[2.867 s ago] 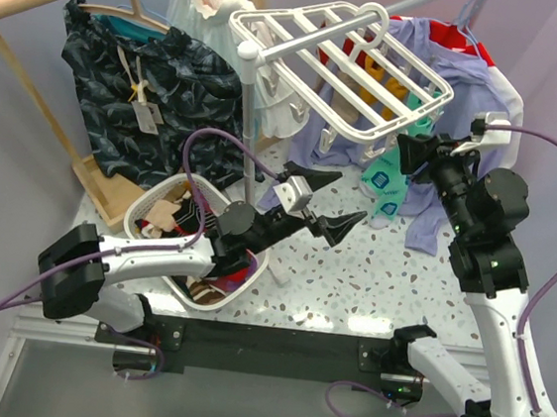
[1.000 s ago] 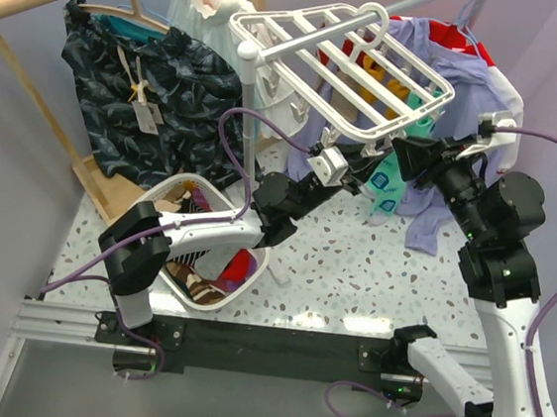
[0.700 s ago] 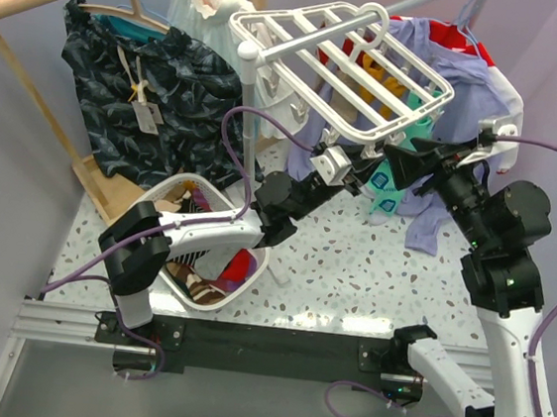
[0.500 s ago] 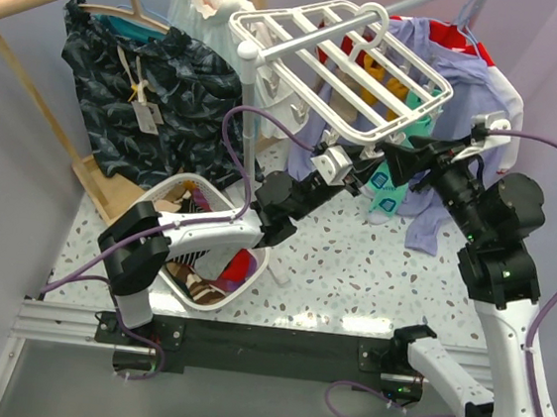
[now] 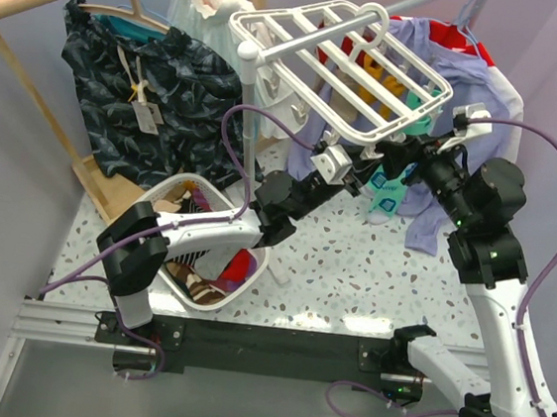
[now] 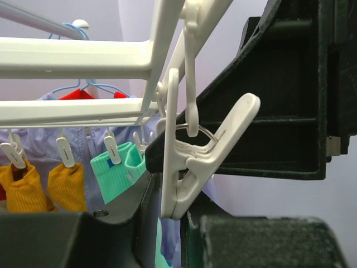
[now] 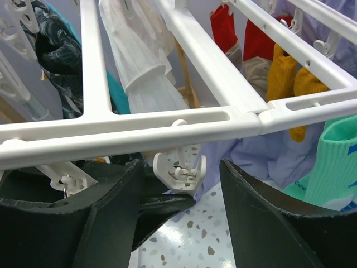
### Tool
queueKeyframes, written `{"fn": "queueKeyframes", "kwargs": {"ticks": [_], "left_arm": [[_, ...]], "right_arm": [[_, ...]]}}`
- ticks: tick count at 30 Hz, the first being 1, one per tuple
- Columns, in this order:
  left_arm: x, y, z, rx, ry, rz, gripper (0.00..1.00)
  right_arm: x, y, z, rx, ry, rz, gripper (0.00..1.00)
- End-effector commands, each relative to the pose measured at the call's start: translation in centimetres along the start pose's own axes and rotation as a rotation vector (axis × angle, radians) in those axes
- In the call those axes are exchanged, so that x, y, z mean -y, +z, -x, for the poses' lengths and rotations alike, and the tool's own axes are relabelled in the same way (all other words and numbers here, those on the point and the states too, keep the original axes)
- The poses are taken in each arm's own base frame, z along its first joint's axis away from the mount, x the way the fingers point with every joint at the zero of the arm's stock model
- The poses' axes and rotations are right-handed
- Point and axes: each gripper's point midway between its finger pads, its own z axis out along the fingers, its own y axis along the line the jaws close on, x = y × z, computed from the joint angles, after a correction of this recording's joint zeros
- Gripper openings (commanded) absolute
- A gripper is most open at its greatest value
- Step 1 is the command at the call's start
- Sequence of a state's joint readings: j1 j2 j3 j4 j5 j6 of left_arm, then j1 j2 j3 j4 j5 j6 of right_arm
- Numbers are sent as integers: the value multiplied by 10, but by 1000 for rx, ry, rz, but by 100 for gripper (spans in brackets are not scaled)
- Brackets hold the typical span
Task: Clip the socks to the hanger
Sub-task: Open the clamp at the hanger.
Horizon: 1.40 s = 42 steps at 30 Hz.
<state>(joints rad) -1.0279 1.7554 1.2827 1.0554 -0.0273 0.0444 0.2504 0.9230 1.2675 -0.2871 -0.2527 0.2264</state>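
Above a speckled terrazzo table (image 5: 351,276), the white plastic grid hanger (image 7: 111,139) hides the left gripper (image 6: 173,184) from overhead; its fingers are closed on a white clip (image 6: 223,128). The right gripper (image 7: 181,167) gapes beneath a bar. The short red tan-cuffed socks (image 7: 223,25) hang at the far rails, half hidden.

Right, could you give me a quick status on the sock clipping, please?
Left gripper closed on a clip; right gripper open, empty, under the hanger. Neither holds a sock. Teal socks hang close by.

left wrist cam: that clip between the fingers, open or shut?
Shut, empty. The clip has its lower tips pressed together with no sock between them, handles splayed apart.
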Motion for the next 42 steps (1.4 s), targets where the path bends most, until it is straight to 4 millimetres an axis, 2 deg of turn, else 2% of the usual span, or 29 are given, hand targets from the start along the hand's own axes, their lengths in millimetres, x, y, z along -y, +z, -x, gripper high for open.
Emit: {"fn": "queueKeyframes", "kwargs": {"ticks": [1,6,15,18,19,23,26,27,29,34,37,38,42], "left_arm": [[-1,2,34,61,-10,-3,0],[1,1,33,53,-14,-10,0],[3,0,32,41,-13,-22,0],[2,-3,27,22,-7,-22,0],[2,-4,29,25,-7,-22,0],[0,-10,26,12,-8,-7,0],[-4,-14,26,10,-7,11,13],[-4,-15,25,8,-10,14,25],[-7,-17,26,5,-18,32,36],[-13,-29,29,-28,-78,75,61],[-19,-45,22,-108,-156,133,77],[-24,-52,17,-142,-182,174,85],[-28,-83,-1,-285,-294,257,98]], "right_arm": [[-6,2,24,83,-18,19,60],[-5,2,31,103,-15,10,57],[-2,6,27,98,-7,3,44],[-5,6,29,98,-4,16,34],[-5,6,28,97,-2,15,27],[-5,5,27,97,9,15,15],[-5,3,26,94,14,13,8],[-5,4,23,89,17,11,7],[-5,3,24,92,16,9,4],[-3,3,20,84,19,5,4],[-2,3,19,81,17,0,4],[-2,3,17,75,15,0,4],[0,2,14,69,16,-10,4]]}}
